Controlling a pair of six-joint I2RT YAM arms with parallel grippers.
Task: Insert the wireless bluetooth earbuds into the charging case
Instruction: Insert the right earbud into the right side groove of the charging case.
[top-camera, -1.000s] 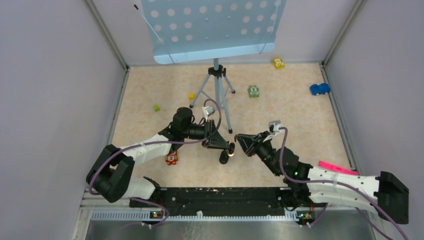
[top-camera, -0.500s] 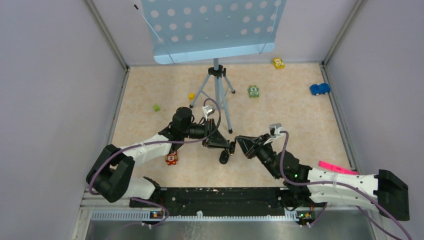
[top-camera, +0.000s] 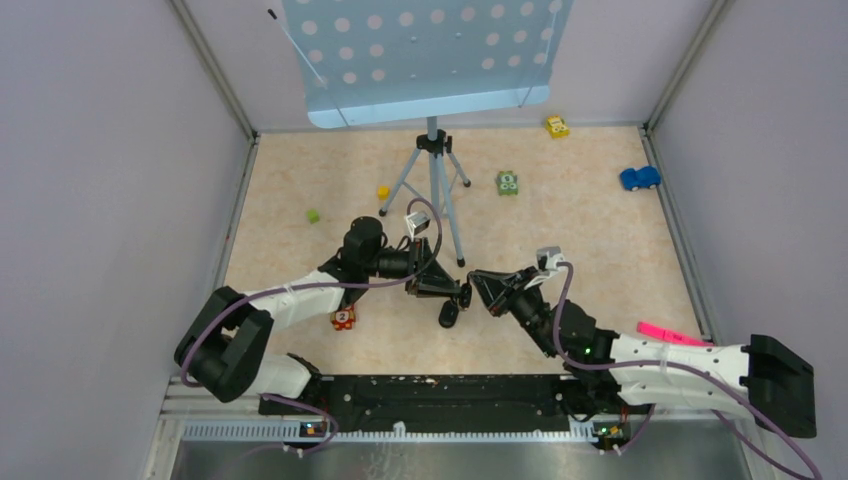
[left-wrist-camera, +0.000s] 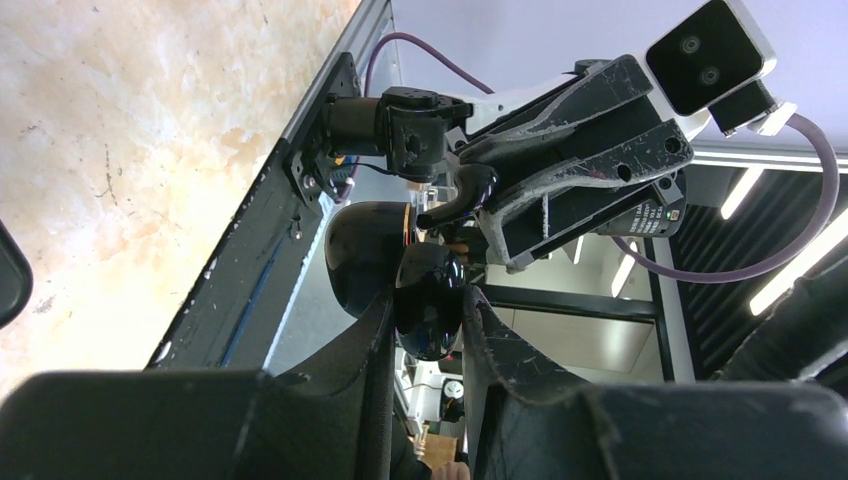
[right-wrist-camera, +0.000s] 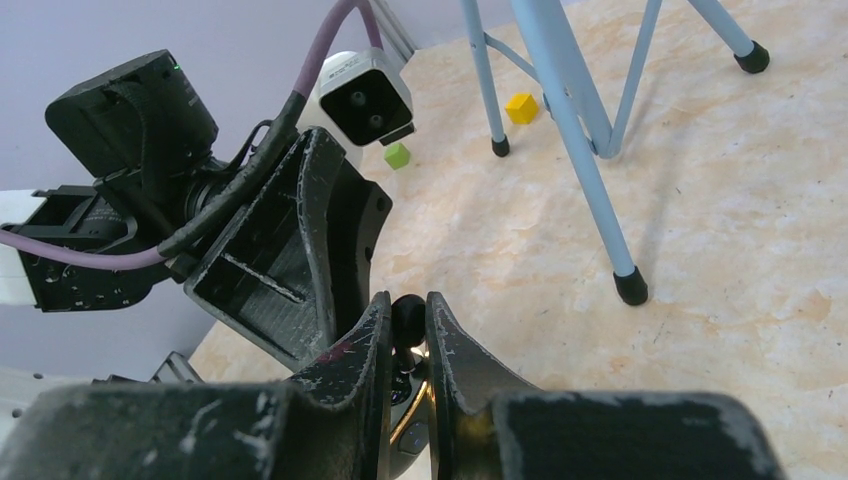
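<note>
**Obscured items.** Only one earbud (right-wrist-camera: 408, 318) can be made out, and little of it shows between the right fingers. In the right wrist view the case sits low behind those fingers, showing only a dark edge with a warm glint. Its sockets cannot be seen in any view. Whether the earbud touches the case cannot be determined. In the overhead view the case (top-camera: 449, 313) is a small dark oval with no detail.

**Arm pose.** Both arms reach inward over the table (top-camera: 600, 250) and meet nose to nose just in front of the tripod (top-camera: 436, 175). The left arm extends from the near left with its wrist turned towards the right. The right arm stretches from the near right, low and pointing left.

**Grippers.** The left gripper (left-wrist-camera: 427, 303) is clamped on the glossy black body of the case, with the open lid standing to one side of the fingers. The right gripper (right-wrist-camera: 407, 302) is pinched on the earbud, which is held at the fingertips.

**Relative position.** The case is in the left gripper's grasp, lifted off the table at centre. The earbud is in the right gripper, directly at the open case, and the two sets of fingertips are almost touching.
</note>
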